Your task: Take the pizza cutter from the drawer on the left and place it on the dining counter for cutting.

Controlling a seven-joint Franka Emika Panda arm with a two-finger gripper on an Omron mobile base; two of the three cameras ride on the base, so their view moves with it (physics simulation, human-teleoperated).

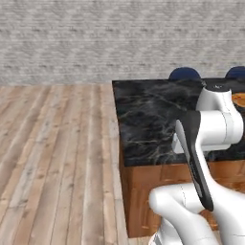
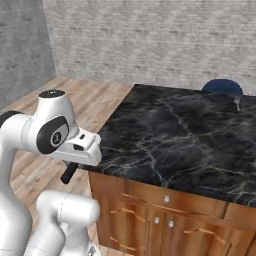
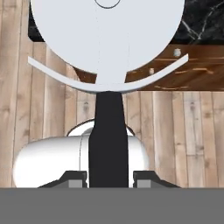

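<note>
In the hand view my gripper (image 3: 111, 179) is shut on the pizza cutter (image 3: 109, 131). Its black handle runs up from between the two fingertips to a large pale round blade. From the right base view the gripper (image 2: 76, 162) hangs low, in front of the dining counter's near left corner, and the cutter's dark handle (image 2: 69, 173) sticks out down and left of it. The dining counter (image 2: 170, 135), a black marble slab with pale veins (image 1: 153, 119), lies ahead of the arm. Below its front edge, a brown drawer front (image 2: 150, 194) with a round silver knob is shut.
Two blue chair backs (image 1: 184, 73) (image 2: 222, 86) rise behind the counter's far edge. A small grey utensil (image 2: 237, 102) lies near the counter's far right, and something orange (image 1: 238, 99) sits at the right. Open wooden floor (image 1: 57, 158) spreads to the left, up to a brick wall.
</note>
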